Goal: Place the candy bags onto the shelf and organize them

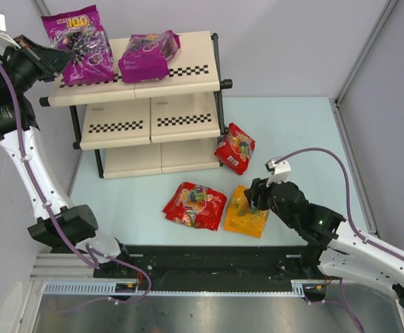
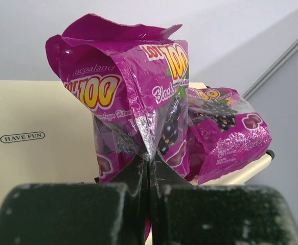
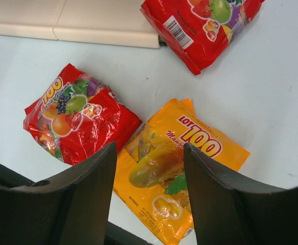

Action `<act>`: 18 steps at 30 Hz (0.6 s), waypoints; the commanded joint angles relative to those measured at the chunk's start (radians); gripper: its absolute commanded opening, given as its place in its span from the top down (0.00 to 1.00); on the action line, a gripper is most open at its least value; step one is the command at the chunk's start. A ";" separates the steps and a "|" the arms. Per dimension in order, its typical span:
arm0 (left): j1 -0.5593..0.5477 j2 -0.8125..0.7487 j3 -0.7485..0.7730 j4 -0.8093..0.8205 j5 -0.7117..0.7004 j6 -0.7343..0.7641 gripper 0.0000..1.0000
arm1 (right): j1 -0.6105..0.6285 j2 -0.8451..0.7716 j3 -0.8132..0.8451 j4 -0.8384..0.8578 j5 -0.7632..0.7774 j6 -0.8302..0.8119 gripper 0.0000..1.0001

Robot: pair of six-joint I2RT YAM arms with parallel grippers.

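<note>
I'm working in a robotics lab cell, not a real shop. Plain grey partition walls (image 1: 285, 48) in aluminium framing close in a pale table (image 1: 305, 132). A slotted aluminium rail (image 1: 208, 290) with a cable duct runs along the near edge, where my left arm (image 1: 25, 163) and right arm (image 1: 312, 218) are bolted. Purple cables (image 1: 311, 150) trail loose from them. The small shelf (image 1: 181, 118) (one board stamped "HAVE FUN") and the candy bags (image 1: 195, 205) look like staged retail props.
</note>
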 commanded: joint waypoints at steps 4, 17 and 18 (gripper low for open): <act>-0.006 -0.012 0.032 0.225 0.075 -0.119 1.00 | -0.020 0.027 0.001 0.055 -0.049 -0.011 0.40; -0.093 -0.012 -0.014 0.173 0.055 -0.056 1.00 | -0.023 -0.009 -0.015 0.040 -0.047 0.000 0.40; -0.095 -0.013 -0.026 0.174 0.049 -0.056 1.00 | -0.023 -0.013 -0.015 0.037 -0.047 -0.002 0.40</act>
